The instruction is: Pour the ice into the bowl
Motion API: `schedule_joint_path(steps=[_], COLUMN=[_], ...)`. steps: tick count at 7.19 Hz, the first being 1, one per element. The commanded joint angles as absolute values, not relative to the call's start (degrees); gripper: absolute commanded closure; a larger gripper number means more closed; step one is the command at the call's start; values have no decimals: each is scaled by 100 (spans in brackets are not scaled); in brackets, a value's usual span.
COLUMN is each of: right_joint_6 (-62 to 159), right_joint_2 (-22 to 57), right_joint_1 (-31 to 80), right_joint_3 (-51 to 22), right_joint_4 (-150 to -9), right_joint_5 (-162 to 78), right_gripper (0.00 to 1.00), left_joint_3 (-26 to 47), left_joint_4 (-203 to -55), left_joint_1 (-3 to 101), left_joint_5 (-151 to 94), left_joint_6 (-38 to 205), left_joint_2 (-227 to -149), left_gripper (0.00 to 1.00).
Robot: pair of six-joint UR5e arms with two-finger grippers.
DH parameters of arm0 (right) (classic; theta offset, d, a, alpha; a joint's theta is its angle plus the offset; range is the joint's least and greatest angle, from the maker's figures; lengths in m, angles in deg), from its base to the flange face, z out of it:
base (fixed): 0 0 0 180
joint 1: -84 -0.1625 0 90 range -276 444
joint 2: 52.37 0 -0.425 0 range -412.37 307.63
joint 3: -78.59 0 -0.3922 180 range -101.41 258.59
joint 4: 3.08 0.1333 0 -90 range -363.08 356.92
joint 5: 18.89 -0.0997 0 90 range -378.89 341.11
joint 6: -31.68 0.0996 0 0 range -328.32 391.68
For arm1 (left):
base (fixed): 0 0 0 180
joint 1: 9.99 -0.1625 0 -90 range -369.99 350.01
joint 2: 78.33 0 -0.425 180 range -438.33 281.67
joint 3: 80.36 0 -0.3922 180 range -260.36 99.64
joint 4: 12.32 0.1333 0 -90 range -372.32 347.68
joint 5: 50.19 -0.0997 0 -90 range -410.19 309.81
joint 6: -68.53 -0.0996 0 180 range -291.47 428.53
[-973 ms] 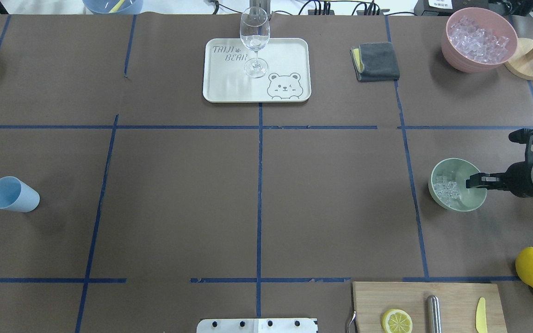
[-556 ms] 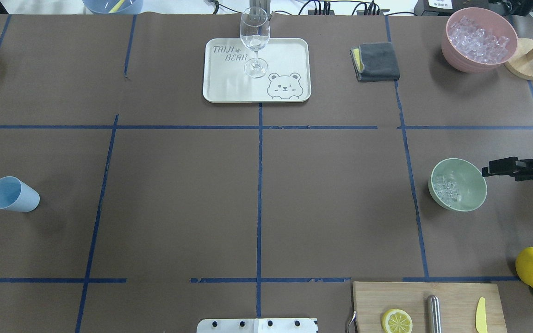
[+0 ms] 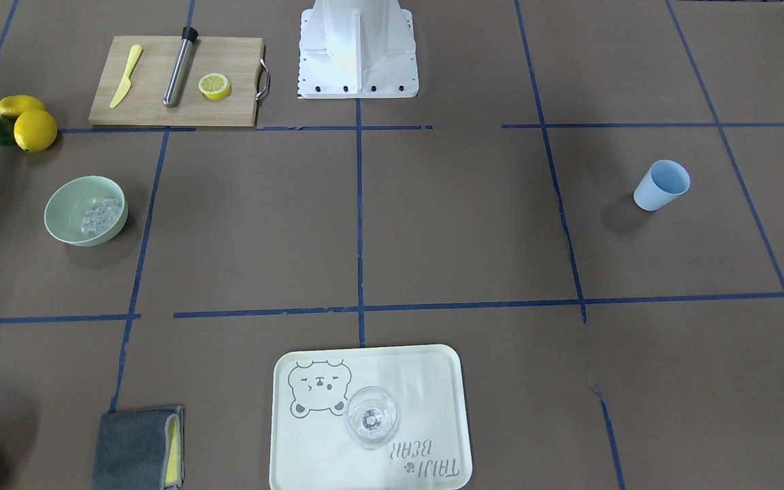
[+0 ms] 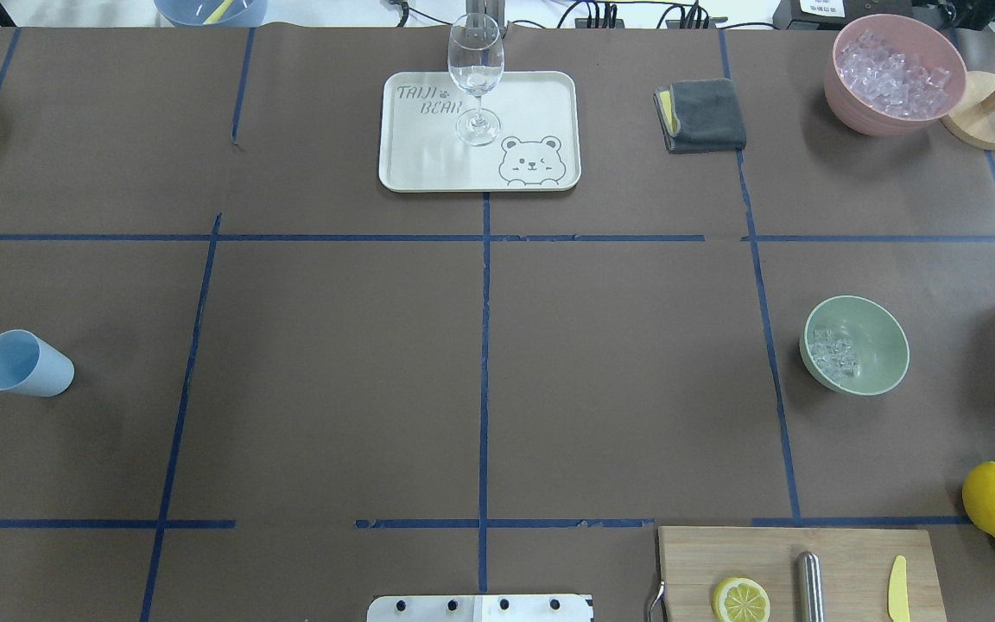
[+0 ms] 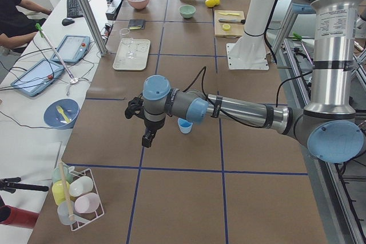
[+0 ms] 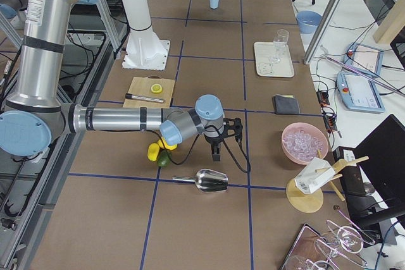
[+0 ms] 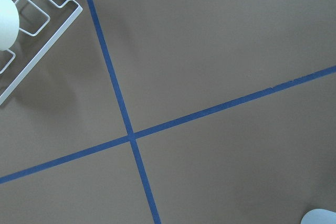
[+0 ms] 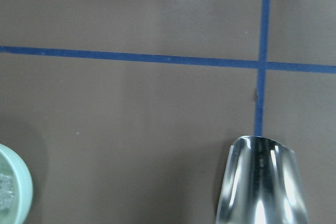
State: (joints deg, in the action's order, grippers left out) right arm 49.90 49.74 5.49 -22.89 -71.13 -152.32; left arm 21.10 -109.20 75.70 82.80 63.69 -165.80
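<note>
Pouring step: by my judgement done. The ice [image 4: 834,356] lies in the green bowl [image 4: 882,337], and the metal scoop [image 6: 212,180] lies on the worktop [image 4: 333,363].
Green bowl: right of the overhead view at mid height, upright, with a small cluster of cubes against one side and the rest bare.
Right gripper [image 6: 215,151]: hangs over the worktop just beside the scoop, apart from the bowl. I cannot tell whether it is apart or together.
Left gripper [image 5: 147,138]: over the worktop near the blue cup [image 4: 24,363]. Its state cannot be told either.
Next move: probably only keeping clear of the bowl. More ice would call for retaking the scoop.
Pink bowl [image 4: 860,117]: upper right, heaped with clear cubes [image 4: 893,67].
Blue cup: looks empty.
Wine glass [image 4: 475,78]: empty, upright on the tray [image 4: 541,104].
</note>
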Motion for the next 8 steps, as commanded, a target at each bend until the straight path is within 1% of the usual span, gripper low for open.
schedule_joint_path(steps=[1, 2, 3, 5, 8], right_joint_6=[3129, 2706, 2624, 2623, 2710], right_joint_2=[4941, 4950, 4924, 4573, 4353], right_joint_1=[-211, -353, -311, -363, -363], right_joint_3=[-2363, -2354, -2528, -2600, -2504], right_joint_4=[-8625, -8979, -9435, -9824, -9826], right_joint_5=[-15414, -15485, -15529, -15521, -15442], right_gripper=[0, 0, 0, 0, 0], left_joint_3=[2072, 2080, 2141, 2081, 2195], left_joint_4=[-10008, -10047, -10056, -10065, -10240], left_joint_1=[7904, 7896, 7878, 7878, 7878], left_joint_5=[8410, 8706, 8700, 8709, 8657], left_joint_6=[5712, 5711, 5737, 5720, 5720], left_joint_2=[-16517, -16195, -16113, -16095, -16112], left_gripper=[0, 0, 0, 0, 0])
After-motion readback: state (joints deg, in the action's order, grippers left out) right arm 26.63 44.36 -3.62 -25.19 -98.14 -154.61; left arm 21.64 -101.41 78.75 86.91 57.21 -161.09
